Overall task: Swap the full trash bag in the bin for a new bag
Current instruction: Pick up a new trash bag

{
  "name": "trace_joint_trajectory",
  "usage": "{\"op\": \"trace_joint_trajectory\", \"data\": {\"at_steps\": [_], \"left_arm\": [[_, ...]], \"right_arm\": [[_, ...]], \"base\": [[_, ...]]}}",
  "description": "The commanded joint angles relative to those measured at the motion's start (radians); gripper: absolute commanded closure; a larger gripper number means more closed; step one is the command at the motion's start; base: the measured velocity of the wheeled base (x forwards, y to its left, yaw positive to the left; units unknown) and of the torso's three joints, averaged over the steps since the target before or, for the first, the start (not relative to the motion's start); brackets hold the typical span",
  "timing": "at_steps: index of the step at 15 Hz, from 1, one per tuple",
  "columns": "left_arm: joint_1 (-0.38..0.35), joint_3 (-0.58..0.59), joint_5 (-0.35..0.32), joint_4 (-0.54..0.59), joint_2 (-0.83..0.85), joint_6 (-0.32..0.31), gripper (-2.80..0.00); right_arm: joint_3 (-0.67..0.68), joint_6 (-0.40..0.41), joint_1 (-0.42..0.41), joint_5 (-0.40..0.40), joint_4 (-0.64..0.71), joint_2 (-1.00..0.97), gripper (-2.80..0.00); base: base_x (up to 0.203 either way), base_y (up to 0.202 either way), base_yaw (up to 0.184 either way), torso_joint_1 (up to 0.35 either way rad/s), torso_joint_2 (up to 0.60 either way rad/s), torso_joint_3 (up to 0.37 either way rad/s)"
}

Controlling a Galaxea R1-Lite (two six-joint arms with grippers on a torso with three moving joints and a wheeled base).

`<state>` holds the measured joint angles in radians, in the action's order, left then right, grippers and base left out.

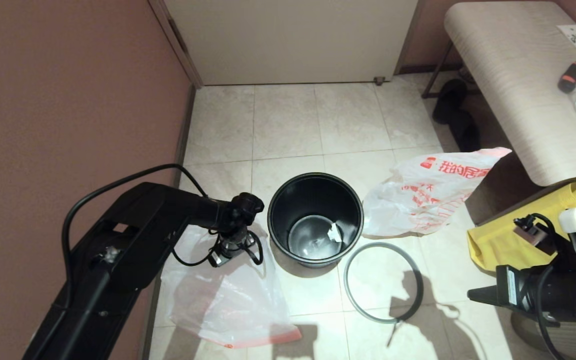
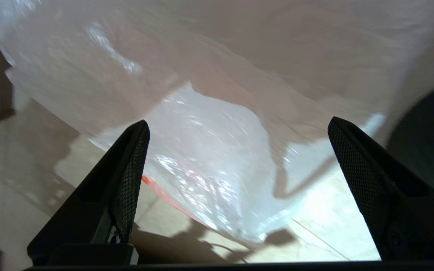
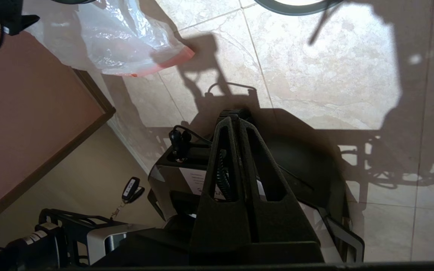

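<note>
The left tool (image 2: 236, 158) is spread wide over the new bag (image 1: 228, 295), flat on the floor beside the empty bin (image 1: 315, 220). Thin plastic may slip when pinched. The right tool (image 3: 236, 124), pressed together, waits high.

I count 2 white plastic bags, one left (image 1: 228, 300) and one right (image 1: 428, 192), 1 black bin (image 1: 315, 217), 1 grey hoop (image 1: 383, 282), 1 yellow bag (image 1: 518, 230), 2 grippers.

The round black plastic bin (image 1: 315, 220) stands open-topped and reachable from above, hemmed by a crinkled translucent white bag (image 1: 228, 295) on its left, a red-printed white bag (image 1: 428, 192) right, and a thin grey hoop (image 1: 383, 282) in front.
</note>
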<state>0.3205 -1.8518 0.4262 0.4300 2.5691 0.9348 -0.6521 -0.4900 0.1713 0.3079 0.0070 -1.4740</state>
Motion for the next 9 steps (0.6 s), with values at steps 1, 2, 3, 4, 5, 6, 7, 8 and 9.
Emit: {"op": "trace_joint_trajectory", "data": {"at_steps": [1,2,3,4,5,6,7,8,9], "left_arm": [[0.029,0.028,-0.005,-0.016,-0.074,0.02,-2.8],[0.027,0.026,0.0,-0.045,-0.062,0.019,-2.8],[0.018,0.018,0.007,-0.074,-0.038,0.011,-2.8],[0.003,0.0,0.018,-0.102,0.0,-0.004,-2.8],[-0.012,-0.025,0.04,-0.122,0.047,-0.019,-2.8],[-0.023,-0.056,0.076,-0.132,0.095,-0.04,-2.8],[-0.034,-0.079,0.114,-0.138,0.132,-0.065,-2.8],[-0.041,-0.087,0.14,-0.146,0.147,-0.08,-2.8],[-0.043,-0.094,0.141,-0.155,0.155,-0.086,-2.8]], "right_arm": [[0.003,-0.002,0.001,0.001,0.0,-0.003,0.0],[0.005,-0.002,0.001,0.0,-0.001,-0.003,0.0],[0.003,-0.002,0.001,0.002,-0.001,-0.003,0.0],[0.003,-0.001,0.001,0.002,-0.001,-0.004,0.0],[0.003,0.004,0.001,0.002,-0.002,-0.005,0.0],[0.003,0.006,0.001,0.006,-0.002,-0.007,0.0],[0.003,0.007,0.0,0.01,-0.002,-0.013,0.0],[0.003,0.008,-0.001,0.012,-0.007,-0.03,0.0],[0.004,0.008,-0.001,0.013,-0.034,-0.049,0.0]], "base": [[0.0,0.0,0.0,0.0,0.0,0.0],[0.0,0.0,0.0,0.0,0.0,0.0],[0.0,0.0,0.0,0.0,0.0,0.0],[0.0,0.0,0.0,0.0,0.0,0.0],[0.0,0.0,0.0,0.0,0.0,0.0],[0.0,0.0,0.0,0.0,0.0,0.0],[0.0,0.0,0.0,0.0,0.0,0.0],[0.0,0.0,0.0,0.0,0.0,0.0],[0.0,0.0,0.0,0.0,0.0,0.0]]}}
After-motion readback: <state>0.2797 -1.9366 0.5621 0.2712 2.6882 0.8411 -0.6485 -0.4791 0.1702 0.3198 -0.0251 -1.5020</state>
